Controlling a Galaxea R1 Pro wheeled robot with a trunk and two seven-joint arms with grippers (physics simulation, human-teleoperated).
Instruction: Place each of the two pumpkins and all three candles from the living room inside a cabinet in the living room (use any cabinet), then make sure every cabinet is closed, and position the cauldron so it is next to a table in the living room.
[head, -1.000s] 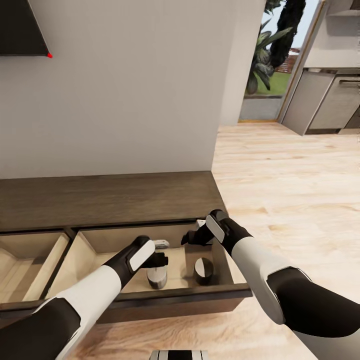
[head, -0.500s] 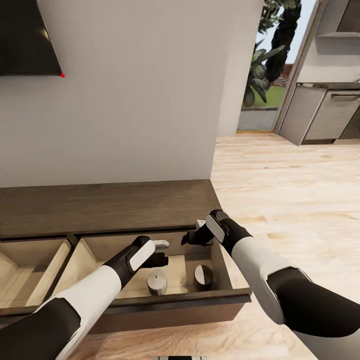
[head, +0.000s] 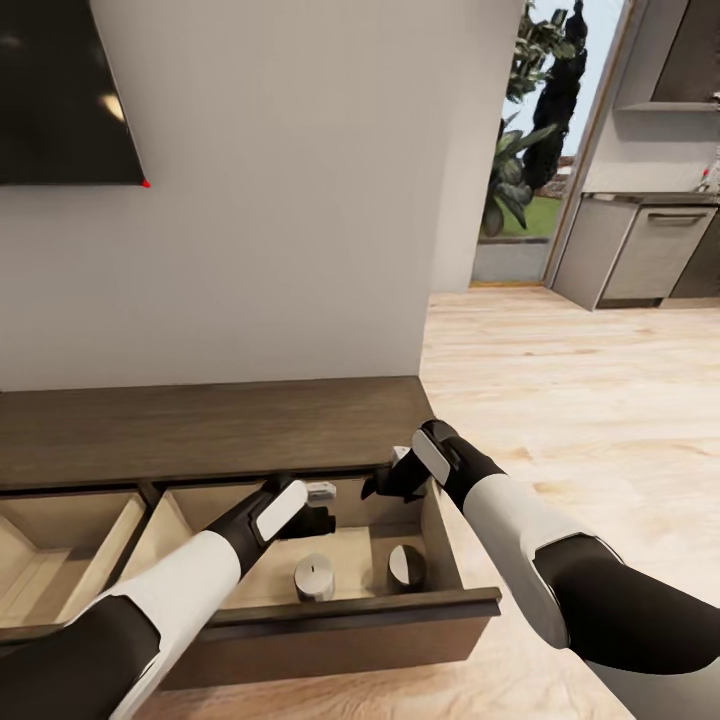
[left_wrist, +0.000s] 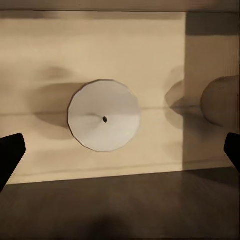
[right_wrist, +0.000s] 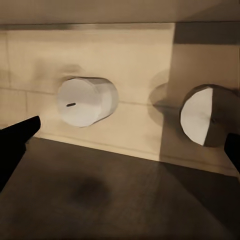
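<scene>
2 candles stand upright in the open drawer of the cabinet (head: 230, 425): 1 candle (head: 313, 578) directly beneath my left gripper (head: 322, 507), the other candle (head: 405, 567) below my right gripper (head: 385, 480). Both grippers hang wide open, empty.

the open right drawer (head: 330, 620) of the cabinet (head: 210, 425) is reachable from above; its pale floor is occupied by two candles, one upright (head: 314, 578) and one (head: 406, 567) just beside it toward the right wall, with bare floor left on the drawer's left half. the left gripper (head: 322, 492) and right gripper (head: 395, 470) are held over the back of the drawer with fingers spread. a second open drawer (head: 60, 545) lies to the left, and wide bare floor (head: 590, 400) to the right
</scene>
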